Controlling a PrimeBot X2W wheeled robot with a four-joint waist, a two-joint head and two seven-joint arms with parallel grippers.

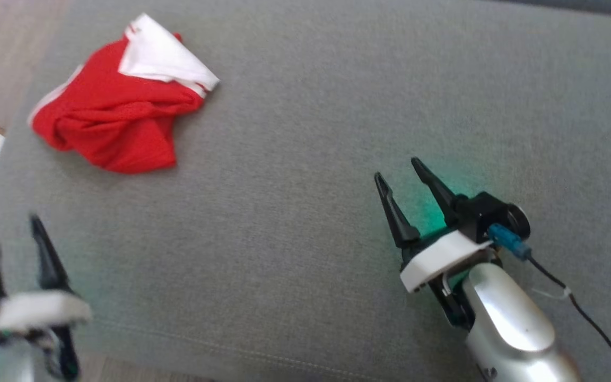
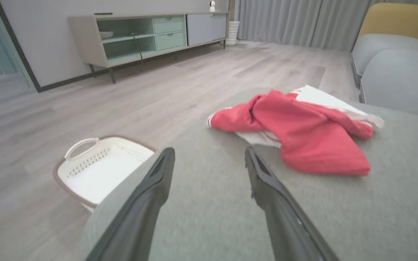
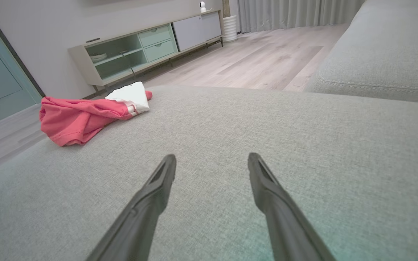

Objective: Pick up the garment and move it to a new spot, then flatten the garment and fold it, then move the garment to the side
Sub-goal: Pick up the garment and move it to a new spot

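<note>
We see the garment (image 1: 117, 114), red with a white part, lying crumpled on the grey seat (image 1: 305, 228), near its far left corner in the head view. The white part sits on top at the far end, with red and white stripes along its edge. The red mesh cloth bunches in folds on the near side. The garment's left side lies close to the seat's left edge.

Our left gripper (image 1: 12, 227) hovers at the lower left of the head view, over the near left corner of the seat, and is blurred there. Its jaws stand apart and hold nothing. In the left wrist view its fingers (image 2: 147, 195) point along the seat toward the garment, which lies ahead and to the right of the tips, apart from them.

Our right gripper (image 1: 397, 168) is right of centre in the head view, well apart from the garment, over bare seat fabric. Its jaws are apart too, with only fabric between them. A green glow falls on the seat beside it, and a black cable (image 1: 576, 305) trails from its wrist.

A white perforated basket (image 2: 82, 145) stands on the wooden floor (image 2: 180, 87) just beside the seat's left edge. Farther off are a low cabinet (image 2: 140, 32) against the wall and grey curtains (image 2: 285, 20). Another grey cushion (image 3: 383, 54) rises at the right of the right wrist view.
</note>
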